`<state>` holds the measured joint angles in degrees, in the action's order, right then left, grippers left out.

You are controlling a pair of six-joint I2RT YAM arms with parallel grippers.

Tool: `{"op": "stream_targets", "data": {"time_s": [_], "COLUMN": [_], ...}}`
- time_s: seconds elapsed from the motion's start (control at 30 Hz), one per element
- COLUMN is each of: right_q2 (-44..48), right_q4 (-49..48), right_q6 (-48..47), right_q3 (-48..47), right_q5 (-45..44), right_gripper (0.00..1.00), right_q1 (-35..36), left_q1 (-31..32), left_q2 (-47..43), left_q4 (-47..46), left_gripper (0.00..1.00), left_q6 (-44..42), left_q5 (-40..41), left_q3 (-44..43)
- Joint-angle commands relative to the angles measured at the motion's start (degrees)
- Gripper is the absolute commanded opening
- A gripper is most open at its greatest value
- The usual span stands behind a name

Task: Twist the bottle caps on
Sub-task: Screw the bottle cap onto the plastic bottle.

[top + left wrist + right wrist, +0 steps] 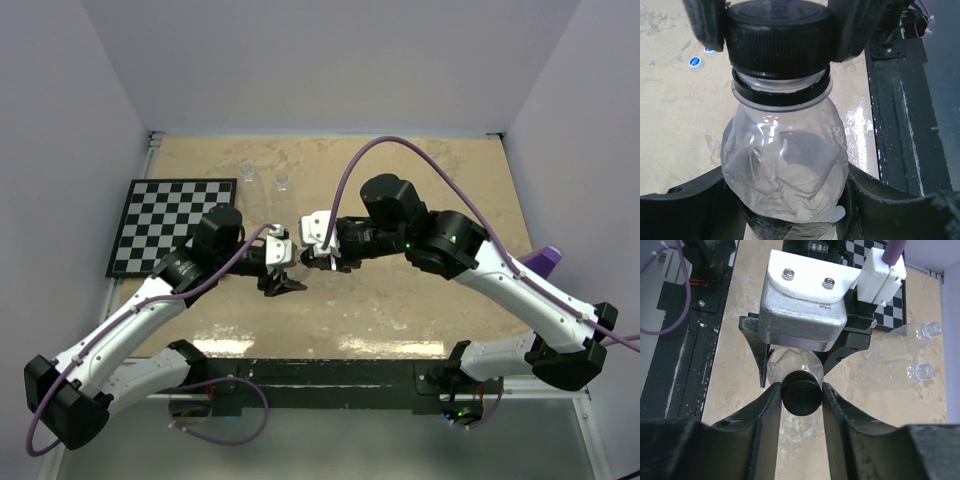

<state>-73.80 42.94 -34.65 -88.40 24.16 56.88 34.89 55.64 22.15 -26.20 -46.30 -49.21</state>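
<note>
Left wrist view: left gripper [790,217] is clamped round the body of a small clear plastic bottle [785,165], walls visibly crumpled under the squeeze. My read is that it holds there as the anchor, so the bottle can't spin while the cap is turned.

Black ribbed round screw cap [780,45] sits on the neck at top centre of the frame. Right gripper [780,22] pinches it, one finger on each side, both touching. The cap looks seated, but a band of neck ring shows below it, so probably not fully tightened.

Right wrist view sees the cap end-on between its fingers, so that gripper lines up with the bottle's axis. That would let a wrist roll do the twisting.

Top external view: both arms reach inward and meet nose to nose at frame centre, above the tan table [420,300]. Left arm comes up from lower left, fairly straight. Right arm arches from lower right, its purple cable looping above it.

Still to cap:
- two small blue round caps [695,62], upper left of the left wrist frame, loose on the table
- two more open clear bottles [905,337], right side of the right wrist frame, beside the checkerboard mat [170,225]
</note>
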Motion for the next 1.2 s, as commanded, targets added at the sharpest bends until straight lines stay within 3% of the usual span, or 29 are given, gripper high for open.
{"op": "stream_targets", "data": {"time_s": [0.0, 0.07, 0.13, 0.4, 0.7, 0.97, 1.17], "right_q2": [0.2, 0.1, -0.1, -2.9, -0.6, -0.6, 0.1], "right_q4": [0.0, 0.1, 0.1, 1.8, -2.2, -2.0, -1.4], "right_q6": [0.3, 0.7, 2.0, 13.8, 29.6, 45.3, 52.1], "right_q3": [-2.4, -2.5, -2.7, -5.2, -2.0, -1.4, -0.3], "right_q5": [0.0, -0.4, -1.5, -10.7, -17.1, -21.3, -26.3], "right_gripper": [0.29, 0.12, 0.00, 0.00, 0.00, 0.00, 0.00], "right_q1": [0.2, 0.2, 0.2, 0.3, 0.3, 0.2, 0.3], "left_q1": [0.3, 0.3, 1.1, 10.9, 15.9, 28.5, 37.6], "left_q2": [-1.3, -1.4, -1.5, -5.5, -7.0, -7.4, -1.9], "left_q4": [-0.5, -0.5, -0.3, -3.1, -9.9, -17.2, -24.9], "left_gripper": [0.00, 0.00, 0.00, 0.00, 0.00, 0.00, 0.00], "left_q6": [-1.4, -1.3, -1.1, 3.3, 9.2, 8.4, 7.0], "left_q5": [-1.4, -0.9, 2.3, 24.1, 37.5, 60.9, 77.1], "left_q3": [-1.7, -1.7, -2.2, -3.2, -2.2, -0.9, -0.9]}}
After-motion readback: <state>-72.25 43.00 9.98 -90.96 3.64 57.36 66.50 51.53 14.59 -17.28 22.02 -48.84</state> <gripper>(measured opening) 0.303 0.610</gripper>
